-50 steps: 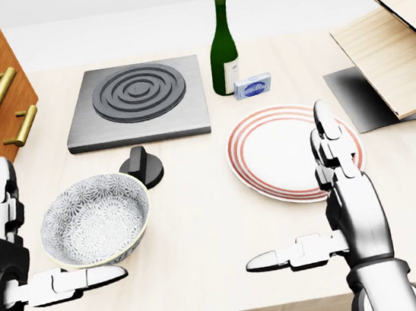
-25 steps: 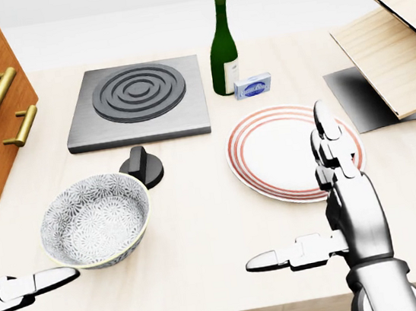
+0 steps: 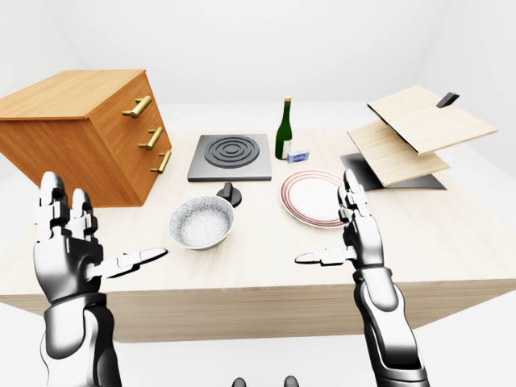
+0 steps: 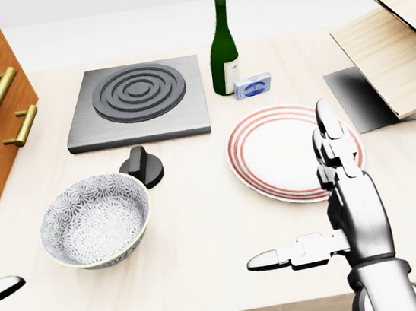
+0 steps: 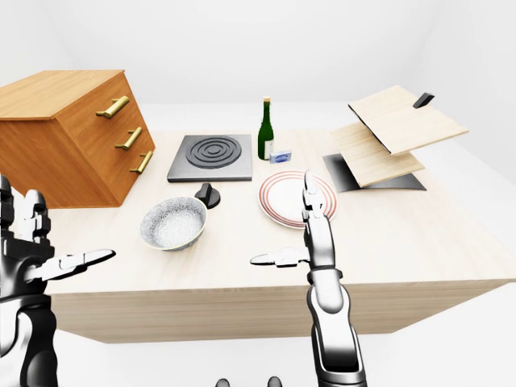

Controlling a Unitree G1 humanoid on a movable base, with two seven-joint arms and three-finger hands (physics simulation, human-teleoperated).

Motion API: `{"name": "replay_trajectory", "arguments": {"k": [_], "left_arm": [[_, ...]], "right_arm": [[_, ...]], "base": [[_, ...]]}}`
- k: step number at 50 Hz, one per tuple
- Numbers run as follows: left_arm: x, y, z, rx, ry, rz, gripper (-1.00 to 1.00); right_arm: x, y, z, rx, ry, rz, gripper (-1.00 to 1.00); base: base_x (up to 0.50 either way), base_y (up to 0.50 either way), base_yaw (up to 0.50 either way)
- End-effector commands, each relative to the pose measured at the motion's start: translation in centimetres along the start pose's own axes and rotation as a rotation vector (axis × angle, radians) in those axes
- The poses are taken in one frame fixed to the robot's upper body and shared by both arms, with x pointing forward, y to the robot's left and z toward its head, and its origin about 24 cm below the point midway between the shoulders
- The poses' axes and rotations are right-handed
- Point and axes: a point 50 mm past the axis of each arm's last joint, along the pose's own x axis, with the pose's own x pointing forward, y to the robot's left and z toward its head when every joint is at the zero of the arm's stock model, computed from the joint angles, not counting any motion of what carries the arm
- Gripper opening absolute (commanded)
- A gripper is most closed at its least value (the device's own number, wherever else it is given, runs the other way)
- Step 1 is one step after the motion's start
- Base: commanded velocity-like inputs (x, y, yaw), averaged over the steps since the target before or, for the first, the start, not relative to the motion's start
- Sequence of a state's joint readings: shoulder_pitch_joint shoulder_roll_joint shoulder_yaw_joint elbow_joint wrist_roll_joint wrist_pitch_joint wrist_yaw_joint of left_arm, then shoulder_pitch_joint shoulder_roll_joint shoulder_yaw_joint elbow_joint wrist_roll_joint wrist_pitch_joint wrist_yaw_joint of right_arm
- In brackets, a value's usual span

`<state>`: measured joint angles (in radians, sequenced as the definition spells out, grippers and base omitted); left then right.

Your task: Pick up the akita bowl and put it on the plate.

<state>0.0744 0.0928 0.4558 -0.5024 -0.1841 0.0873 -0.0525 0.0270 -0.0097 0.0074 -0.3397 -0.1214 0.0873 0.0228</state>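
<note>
Both hands we log as open and empty: left hand (image 3: 74, 246) raised upright at the left-eye view's left edge, fingers up, thumb pointing right; right hand (image 4: 336, 207) likewise upright, thumb pointing left, its fingertips overlapping the plate (image 4: 269, 155) in the head view. Akita bowl (image 4: 95, 221) we record upright on the bench (image 4: 202, 225), left of the plate and apart from it, near a black knob (image 4: 142, 166).

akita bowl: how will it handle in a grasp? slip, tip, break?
The akita bowl looks glazed and rigid, so probably slick and breakable if dropped. Its wide mouth narrowing to the base suggests it may rock if pushed at the rim. A rim pinch seems safer.
</note>
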Motion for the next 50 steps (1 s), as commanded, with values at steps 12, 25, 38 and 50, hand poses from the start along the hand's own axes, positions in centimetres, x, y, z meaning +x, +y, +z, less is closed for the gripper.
{"name": "replay_trajectory", "arguments": {"k": [12, 25, 38, 50], "left_arm": [[-0.9, 5.5, -0.5, 0.029, 0.043, 0.169, 1.00], [-2.1, 9.3, -1.5, 0.030, 0.106, 0.282, 1.00], [-3.5, 12.4, -3.3, 0.007, 0.182, 0.399, 1.00], [-4.4, 14.0, -5.1, -0.050, 0.218, 0.464, 1.00]], "right_arm": [[0.0, -0.1, 0.1, 0.001, -0.005, -0.007, 1.00], [0.2, -0.2, -0.1, 0.040, 0.001, -0.033, 1.00], [0.3, -0.5, -0.5, 0.064, 0.017, -0.061, 0.98], [0.7, -0.6, -0.7, 0.085, 0.024, -0.086, 1.00]], "base": [[0.00, 0.00, 0.00], [0.00, 0.00, 0.00], [0.00, 0.00, 0.00], [0.00, 0.00, 0.00]]}}
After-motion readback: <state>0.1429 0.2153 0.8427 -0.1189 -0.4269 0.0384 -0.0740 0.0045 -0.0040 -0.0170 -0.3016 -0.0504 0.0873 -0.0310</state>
